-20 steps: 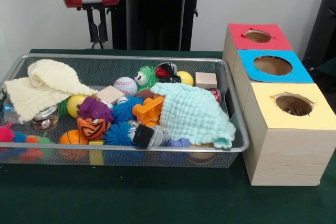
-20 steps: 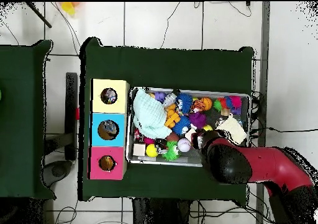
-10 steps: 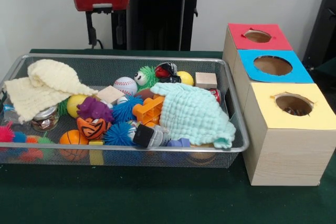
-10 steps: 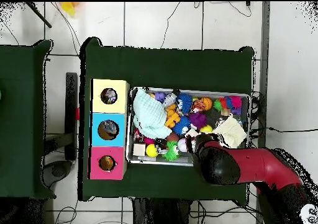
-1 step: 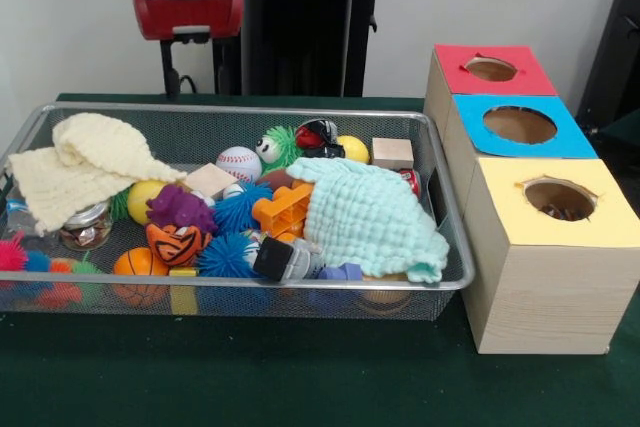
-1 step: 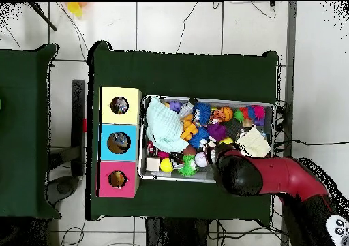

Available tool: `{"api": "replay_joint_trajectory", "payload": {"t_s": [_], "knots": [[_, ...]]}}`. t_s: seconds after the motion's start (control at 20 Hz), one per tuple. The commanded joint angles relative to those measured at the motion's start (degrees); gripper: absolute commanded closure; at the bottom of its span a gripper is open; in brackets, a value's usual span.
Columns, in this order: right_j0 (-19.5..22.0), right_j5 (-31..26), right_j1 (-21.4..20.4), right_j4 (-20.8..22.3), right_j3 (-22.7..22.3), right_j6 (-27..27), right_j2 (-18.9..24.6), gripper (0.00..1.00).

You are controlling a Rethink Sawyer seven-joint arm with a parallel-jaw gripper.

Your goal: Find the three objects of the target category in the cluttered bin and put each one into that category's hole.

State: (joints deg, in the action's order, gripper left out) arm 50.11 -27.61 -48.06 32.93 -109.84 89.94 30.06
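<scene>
A wire mesh bin (image 5: 300, 292) holds a jumble of toys: a baseball (image 5: 238, 162), a yellow ball (image 5: 352, 148), a basketball (image 5: 138, 263), blue spiky balls (image 5: 238, 209), an orange plastic brick (image 5: 282, 209) and wooden blocks (image 5: 392, 153). A mint cloth (image 5: 370, 217) and a cream cloth (image 5: 85, 167) cover part of the pile. My gripper (image 5: 190, 77) hangs open and holding nothing above the bin's far rim, left of centre. In the overhead view the arm's red and black head (image 6: 238, 176) hides the fingers.
Three wooden boxes stand in a row beside the bin, each with a round hole: red (image 5: 490, 69), blue (image 5: 520, 125) and yellow (image 5: 558, 199). In the overhead view they are the red box (image 6: 117, 179), blue box (image 6: 118, 142) and yellow box (image 6: 120, 105). A glass jar (image 5: 85, 227) lies under the cream cloth.
The gripper has lowered and shifted slightly right in the front view, with its wrist turned. Nothing in the bin has moved.
</scene>
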Motion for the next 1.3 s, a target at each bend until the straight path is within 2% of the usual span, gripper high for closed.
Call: {"api": "replay_joint_trajectory", "payload": {"t_s": [0.05,0.3,0.6,0.7,1.3], "knots": [[-1.23,-8.40,6.63,-0.10,13.39,-2.35,-0.69,0.00],[-1.55,-6.35,10.35,1.30,15.75,-0.86,-1.88,0.00],[-3.10,-1.06,14.44,2.69,17.82,2.60,-3.87,0.00],[-3.11,-0.25,16.09,2.82,18.96,2.08,-3.69,0.00],[-3.34,1.97,18.01,2.92,19.96,1.50,-4.16,0.00]]}}
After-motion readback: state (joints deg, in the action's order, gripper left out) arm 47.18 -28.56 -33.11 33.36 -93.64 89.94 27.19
